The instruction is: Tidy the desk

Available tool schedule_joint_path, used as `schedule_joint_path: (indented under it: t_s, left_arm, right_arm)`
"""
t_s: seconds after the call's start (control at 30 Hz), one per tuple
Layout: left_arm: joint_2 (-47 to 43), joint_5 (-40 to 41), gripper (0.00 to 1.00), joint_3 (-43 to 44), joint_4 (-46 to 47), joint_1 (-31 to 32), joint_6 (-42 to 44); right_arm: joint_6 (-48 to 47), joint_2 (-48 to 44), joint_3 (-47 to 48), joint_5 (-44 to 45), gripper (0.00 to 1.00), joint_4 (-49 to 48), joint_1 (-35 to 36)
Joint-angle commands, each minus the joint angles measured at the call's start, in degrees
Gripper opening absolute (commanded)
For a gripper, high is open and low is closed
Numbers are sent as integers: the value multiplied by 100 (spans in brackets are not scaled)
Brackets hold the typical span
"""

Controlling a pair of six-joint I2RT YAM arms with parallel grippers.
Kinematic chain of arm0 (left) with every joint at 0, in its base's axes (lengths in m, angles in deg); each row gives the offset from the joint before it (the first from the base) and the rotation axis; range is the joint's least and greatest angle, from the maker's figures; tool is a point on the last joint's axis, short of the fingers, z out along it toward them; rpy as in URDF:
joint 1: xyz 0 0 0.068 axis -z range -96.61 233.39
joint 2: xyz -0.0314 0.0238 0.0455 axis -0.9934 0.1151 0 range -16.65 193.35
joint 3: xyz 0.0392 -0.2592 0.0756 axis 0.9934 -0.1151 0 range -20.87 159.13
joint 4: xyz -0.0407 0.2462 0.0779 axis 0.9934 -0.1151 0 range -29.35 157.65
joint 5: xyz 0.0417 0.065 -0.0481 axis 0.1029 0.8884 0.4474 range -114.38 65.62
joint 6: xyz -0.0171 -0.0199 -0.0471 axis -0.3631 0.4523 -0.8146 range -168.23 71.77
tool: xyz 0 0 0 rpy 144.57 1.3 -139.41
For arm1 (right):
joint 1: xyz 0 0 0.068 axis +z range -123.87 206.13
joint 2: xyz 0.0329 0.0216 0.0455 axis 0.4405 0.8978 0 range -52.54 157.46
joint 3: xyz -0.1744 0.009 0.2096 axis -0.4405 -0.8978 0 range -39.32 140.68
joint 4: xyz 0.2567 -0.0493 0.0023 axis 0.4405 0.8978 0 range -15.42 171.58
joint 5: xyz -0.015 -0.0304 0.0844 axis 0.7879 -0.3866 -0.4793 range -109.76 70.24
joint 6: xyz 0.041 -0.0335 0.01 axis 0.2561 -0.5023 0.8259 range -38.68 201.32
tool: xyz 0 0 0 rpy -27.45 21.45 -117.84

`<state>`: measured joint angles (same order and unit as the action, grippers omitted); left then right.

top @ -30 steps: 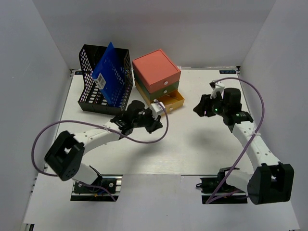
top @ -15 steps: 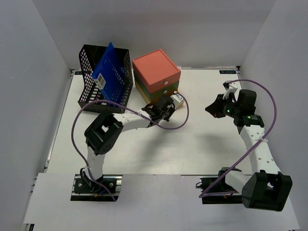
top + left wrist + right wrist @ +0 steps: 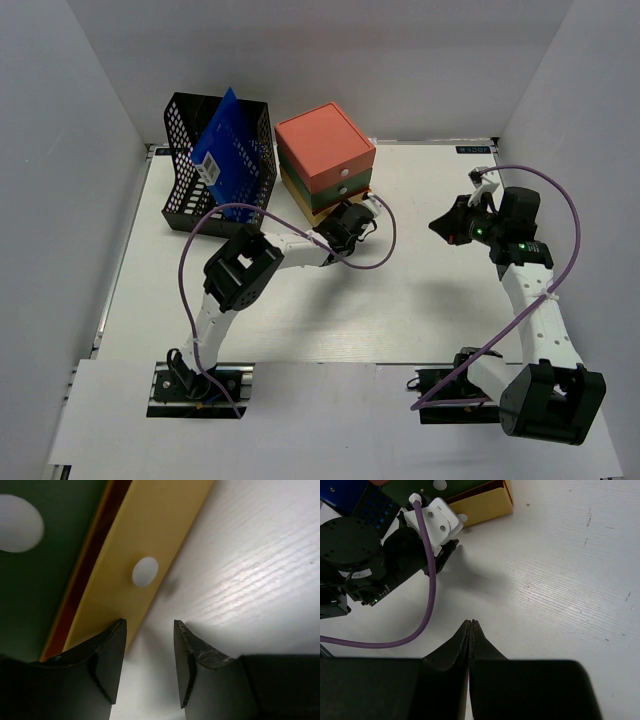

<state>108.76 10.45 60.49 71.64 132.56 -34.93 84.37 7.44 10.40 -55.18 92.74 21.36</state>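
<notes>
Left gripper [image 3: 149,630], parted and empty, faced the yellow drawer [image 3: 135,540], knob [image 3: 145,571] just ahead. Right gripper [image 3: 470,623], farther off, was closed.

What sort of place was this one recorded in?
Most likely a staged robot test cell, not a real office: a white desk boxed in by plain white walls, left arm and right arm bolted at its near edge, and office props, a black mesh file holder and a drawer box.
</notes>
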Motion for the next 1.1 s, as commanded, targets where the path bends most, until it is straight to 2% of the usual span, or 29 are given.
schedule_joint_path:
  t_s: [0.0,0.13,0.3,0.43,0.53,0.57,0.63,0.67,0.7,0.73,0.77,0.8,0.83,0.9,0.93,0.97,1.03,1.07]
  left_arm:
    - [1,428,55,257,252,-56,261]
    - [107,420,58,415,234,-118,287]
    - [107,296,54,503,111,-118,235]
    - [107,524,59,512,32,-171,173]
    - [-137,184,57,320,-57,-171,94]
    - [-252,-296,55,214,-74,-171,59]
    - [-472,-843,45,-41,-231,-171,-55]
    - [-725,-1420,23,-94,-336,-171,-73]
    - [-841,-1748,9,-207,-363,-171,-82]
    - [-1155,-2047,3,-287,-616,-171,-91]
    - [-1315,-2311,2,-392,-636,-171,-91]
    - [-1473,-2784,2,-567,-723,-171,-186]
    - [-1666,-3015,4,-656,-759,-171,-231]
    - [-2273,-3803,32,-893,-812,-171,-406]
    - [-2492,-3982,44,-1164,-847,-171,-459]
    - [-2947,-4175,66,-1288,-882,-171,-495]
    - [-3371,-4448,79,-1648,-1065,-232,-696]
    - [-3556,-4424,81,-1737,-1171,-232,-793]
  right_arm:
    - [55,-101,12,-176,0,-101,-50]
    - [47,-92,-6,-185,0,-128,-85]
    - [38,-66,-14,-202,0,-128,-111]
    - [38,-75,-32,-246,0,-128,-181]
    - [20,-48,-49,-307,0,-128,-199]
    - [-6,-40,-49,-316,0,-136,-190]
    - [-50,-40,-58,-378,0,-128,-217]
    - [-67,-31,-58,-404,0,-136,-217]
    - [-94,-22,-67,-430,0,-128,-217]
    - [-103,-5,-67,-448,3,-128,-217]
    - [-120,-13,-84,-466,7,-128,-234]
    - [-155,13,-85,-492,17,-128,-226]
    - [-173,30,-85,-518,22,-136,-226]
    - [-243,100,-85,-510,36,-84,-226]
    - [-278,127,-85,-510,50,-32,-208]
    - [-496,153,-50,-501,59,4,-208]
    - [-699,250,3,-317,77,135,-208]
    - [-735,285,29,-221,79,162,-217]
